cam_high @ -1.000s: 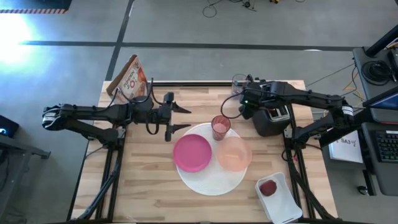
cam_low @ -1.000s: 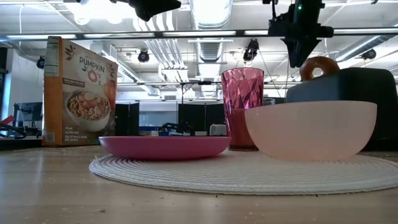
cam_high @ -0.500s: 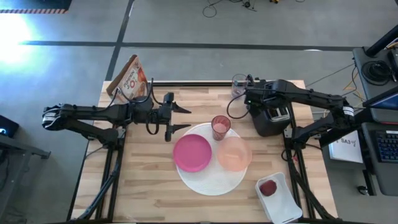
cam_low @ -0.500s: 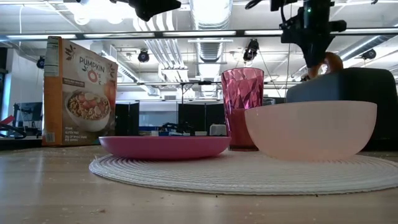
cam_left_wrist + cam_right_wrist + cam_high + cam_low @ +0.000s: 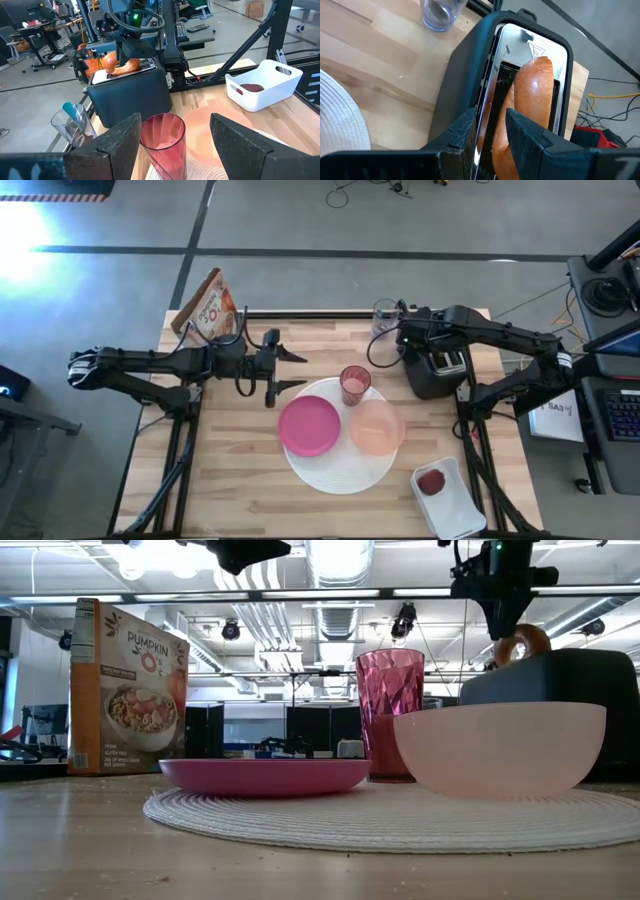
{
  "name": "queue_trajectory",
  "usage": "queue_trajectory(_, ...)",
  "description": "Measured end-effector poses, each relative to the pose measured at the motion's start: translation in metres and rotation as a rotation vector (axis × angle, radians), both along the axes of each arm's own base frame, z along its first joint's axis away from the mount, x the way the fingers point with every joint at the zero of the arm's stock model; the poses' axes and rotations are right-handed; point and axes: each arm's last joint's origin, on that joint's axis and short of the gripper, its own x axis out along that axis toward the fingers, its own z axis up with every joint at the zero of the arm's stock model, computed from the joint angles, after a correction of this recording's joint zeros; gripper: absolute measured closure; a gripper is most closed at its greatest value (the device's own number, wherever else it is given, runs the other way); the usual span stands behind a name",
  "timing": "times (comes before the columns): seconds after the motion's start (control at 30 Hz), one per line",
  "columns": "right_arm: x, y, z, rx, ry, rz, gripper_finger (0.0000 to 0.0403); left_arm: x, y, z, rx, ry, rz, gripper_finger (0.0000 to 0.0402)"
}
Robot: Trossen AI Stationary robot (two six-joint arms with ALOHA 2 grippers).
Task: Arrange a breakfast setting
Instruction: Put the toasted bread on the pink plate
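The bagel [image 5: 532, 92] stands on edge over the slots of the black toaster [image 5: 437, 372] at the back right, with my right gripper [image 5: 491, 119] shut on it from above. The white round mat [image 5: 340, 475] lies mid-table and bears the magenta plate [image 5: 309, 426], the peach bowl [image 5: 376, 427] and the pink tumbler [image 5: 354, 384]. A cereal box [image 5: 208, 308] stands at the far left corner. A red fruit [image 5: 431, 481] lies in the white tray [image 5: 458, 508]. My left gripper [image 5: 290, 370] hovers open and level, left of the tumbler. My right gripper pinches the bagel's near part [image 5: 502, 145] between its two fingers, one on each flat face. The fingers [image 5: 505, 620] come steeply down from above. The bagel tilts over the toaster's top; whether its lower edge rests in a slot I cannot tell.
A clear glass [image 5: 386, 313] stands at the far edge beside the toaster. The wooden tabletop [image 5: 230, 470] shows bare at the near left. Cables hang around the right arm.
My right gripper has moved toward the table's right edge over the toaster, tipping a little, and the bagel has gone with it from above the toaster's left end to farther over its top. The left arm has kept still.
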Motion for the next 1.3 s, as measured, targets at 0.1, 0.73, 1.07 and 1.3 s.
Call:
queue_trajectory(0.1,0.000,0.000,0.000,0.000,-0.001,0.000,0.0305,0.000,0.000,0.000,0.000,0.002,0.000,0.0179)
queue_trajectory(0.73,0.003,-0.001,0.015,-0.028,-0.077,0.047,0.0305,0.000,0.000,-0.002,-0.001,0.020,0.000,0.0179)
queue_trajectory(1.07,0.003,0.001,0.014,0.022,-0.086,0.054,0.0285,-0.001,0.000,-0.004,-0.001,0.044,-0.001,0.0179)
queue_trajectory(1.3,0.001,0.002,0.006,0.038,-0.047,0.029,0.0258,-0.001,0.000,-0.004,0.019,0.046,-0.005,0.0179)
